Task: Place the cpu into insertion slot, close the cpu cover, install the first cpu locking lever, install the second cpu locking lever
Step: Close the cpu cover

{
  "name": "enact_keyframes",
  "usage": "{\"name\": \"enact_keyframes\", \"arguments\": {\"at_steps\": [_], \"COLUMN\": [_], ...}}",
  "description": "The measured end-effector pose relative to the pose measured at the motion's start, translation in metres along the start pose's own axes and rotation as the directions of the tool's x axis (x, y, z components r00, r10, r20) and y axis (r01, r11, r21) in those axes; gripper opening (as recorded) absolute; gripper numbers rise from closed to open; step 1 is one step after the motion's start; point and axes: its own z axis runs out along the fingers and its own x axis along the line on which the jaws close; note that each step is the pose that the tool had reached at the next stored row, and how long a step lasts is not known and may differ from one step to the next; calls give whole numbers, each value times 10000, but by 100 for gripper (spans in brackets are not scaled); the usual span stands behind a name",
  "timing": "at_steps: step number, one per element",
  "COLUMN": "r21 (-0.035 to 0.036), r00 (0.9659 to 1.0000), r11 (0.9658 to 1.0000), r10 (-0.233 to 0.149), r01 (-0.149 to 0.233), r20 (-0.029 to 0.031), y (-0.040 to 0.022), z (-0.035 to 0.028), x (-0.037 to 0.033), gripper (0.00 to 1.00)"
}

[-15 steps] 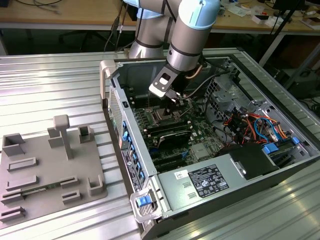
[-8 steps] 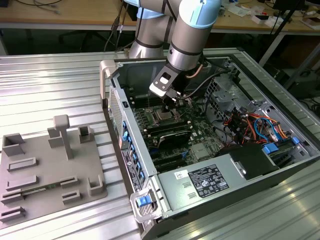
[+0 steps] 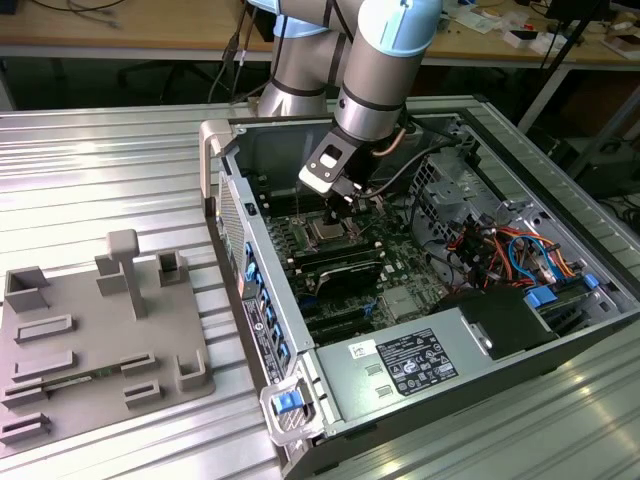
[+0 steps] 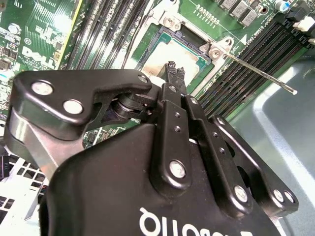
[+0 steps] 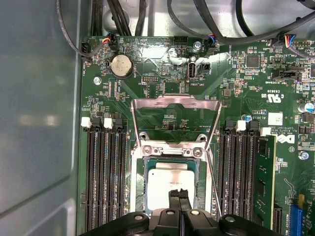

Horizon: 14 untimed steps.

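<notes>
The cpu [image 5: 165, 184] lies flat in the insertion slot [image 5: 139, 183] on the green motherboard, silvery top up; it is also seen in the second wrist view as the cpu [image 4: 162, 58]. The cpu cover [image 5: 174, 102] is swung open, away from the socket. A thin locking lever [image 5: 212, 169] runs along one side of the socket and sticks up free as the lever [image 4: 261, 76]. My gripper [image 5: 178, 195] is shut with its fingertips [image 4: 172, 69] together over the chip's edge, holding nothing. In the exterior view the gripper [image 3: 337, 207] hangs just above the socket [image 3: 330, 232].
Black memory slots [image 5: 103, 177] flank the socket on both sides, with a stick [image 5: 264, 182] in one. Cables [image 5: 216, 29] cross the grey case wall [image 5: 39, 113]. Outside the computer case [image 3: 225, 160], a grey fixture plate [image 3: 90, 340] lies at the exterior view's left.
</notes>
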Motion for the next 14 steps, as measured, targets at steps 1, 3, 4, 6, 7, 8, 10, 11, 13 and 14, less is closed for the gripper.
{"name": "enact_keyframes", "arguments": {"at_steps": [1, 3, 4, 6, 7, 8, 10, 11, 13, 14], "r21": [0, 0, 0, 0, 0, 0, 2, 2, 6, 7], "r00": [10000, 10000, 10000, 10000, 10000, 10000, 10000, 10000, 10000, 10000], "r11": [10000, 10000, 10000, 10000, 10000, 10000, 10000, 10000, 10000, 10000], "r10": [0, 0, 1, 0, 0, -1, 1, -1, -1, 0], "r01": [0, 0, -1, 0, 0, 1, -1, 1, 1, 0], "r20": [0, 2, 2, 4, 5, 5, 6, 5, 4, 5], "y": [0, 0, 0, 0, 0, 2, 67, 135, 258, 275], "z": [0, 0, 0, 0, 0, 0, 2, 6, 13, 14], "x": [0, 0, 0, 0, 0, 0, -3, -5, -8, -7], "gripper": [11, 11, 11, 11, 11, 11, 11, 11, 11, 11]}}
